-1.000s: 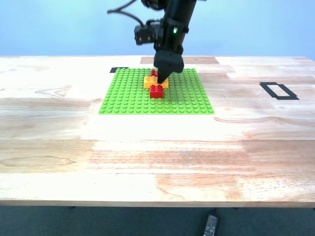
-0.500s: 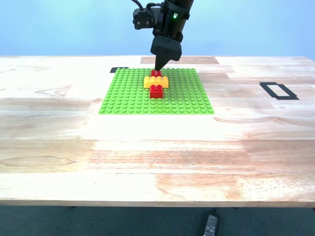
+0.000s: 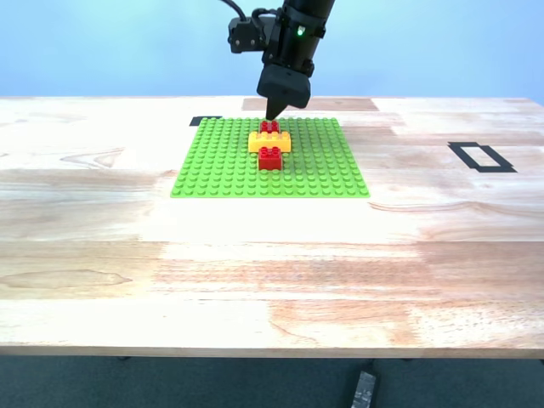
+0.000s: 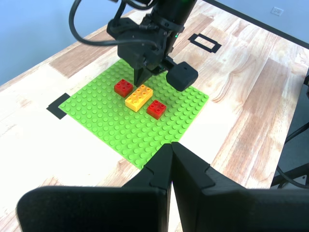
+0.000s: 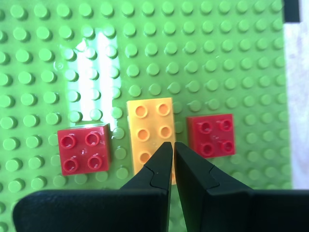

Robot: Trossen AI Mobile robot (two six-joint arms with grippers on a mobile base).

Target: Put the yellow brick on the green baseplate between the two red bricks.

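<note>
The yellow brick [image 5: 152, 137] sits on the green baseplate [image 3: 323, 170] between the two red bricks [image 5: 84, 150], placement apparently done. My second gripper [image 3: 276, 109] hovers above, jaws together, empty.

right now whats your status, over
My second gripper shut, empty, above the yellow brick. My first gripper shut, well clear. Brick sits on the green baseplate between the two red bricks. Nothing in the way.

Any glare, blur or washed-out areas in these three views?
Second wrist view: bright glare streak on the green baseplate; bricks sharp. Exterior view: table washed out in front of the baseplate. First wrist view: my first gripper dark, scene clear.
</note>
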